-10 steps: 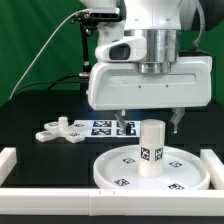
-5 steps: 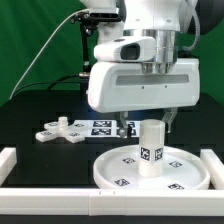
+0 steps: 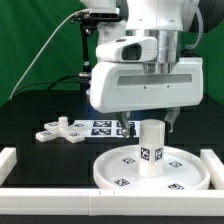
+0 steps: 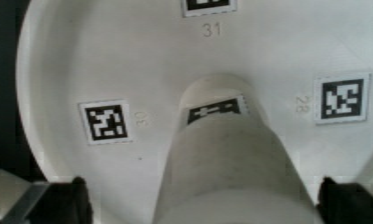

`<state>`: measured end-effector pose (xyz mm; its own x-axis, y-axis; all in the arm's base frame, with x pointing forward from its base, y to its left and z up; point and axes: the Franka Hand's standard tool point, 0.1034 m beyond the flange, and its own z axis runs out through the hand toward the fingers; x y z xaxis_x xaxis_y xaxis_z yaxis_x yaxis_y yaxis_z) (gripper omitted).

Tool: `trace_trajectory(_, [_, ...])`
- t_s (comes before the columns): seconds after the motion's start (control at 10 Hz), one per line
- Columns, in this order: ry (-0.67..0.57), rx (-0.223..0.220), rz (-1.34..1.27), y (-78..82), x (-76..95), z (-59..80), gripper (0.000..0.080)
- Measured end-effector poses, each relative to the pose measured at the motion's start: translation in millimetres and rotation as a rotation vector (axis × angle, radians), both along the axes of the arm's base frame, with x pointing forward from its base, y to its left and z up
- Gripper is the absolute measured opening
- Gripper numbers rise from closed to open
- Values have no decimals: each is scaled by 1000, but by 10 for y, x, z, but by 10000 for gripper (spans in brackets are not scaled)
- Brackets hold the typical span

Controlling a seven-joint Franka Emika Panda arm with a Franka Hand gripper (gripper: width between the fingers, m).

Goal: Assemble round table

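Note:
The large round rimmed disc (image 3: pixel 152 172) lies on the black table near the front. The short cylindrical leg (image 3: pixel 151 147) stands upright at the disc's middle. The small cross-shaped base (image 3: pixel 61 130) lies apart at the exterior view's left. My gripper (image 3: pixel 148 123) hangs with its fingers on either side of the leg's top, open and holding nothing. In the wrist view the leg (image 4: pixel 224 160) rises between my two dark fingertips (image 4: pixel 62 200), with clear gaps on both sides, above the tagged disc (image 4: pixel 112 70).
The marker board (image 3: pixel 103 127) lies behind the disc, partly hidden by my hand. White border rails run along the front (image 3: pixel 60 190) and at the exterior view's left (image 3: pixel 8 157) and right (image 3: pixel 213 160).
My hand has stayed at the same height and over the same spot. The leg, disc and base have not moved.

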<state>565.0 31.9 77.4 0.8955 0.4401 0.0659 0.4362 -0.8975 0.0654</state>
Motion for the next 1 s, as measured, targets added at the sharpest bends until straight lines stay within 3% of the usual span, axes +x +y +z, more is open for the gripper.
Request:
trace_trajectory(0.1, [1,1,-18,0,-4,-3,459])
trace_trajectory(0.2, [2,1,-19,-6,-8,-9,407])
trace_trajectory(1.0, [-49,72,-683,83,16,-23,407])
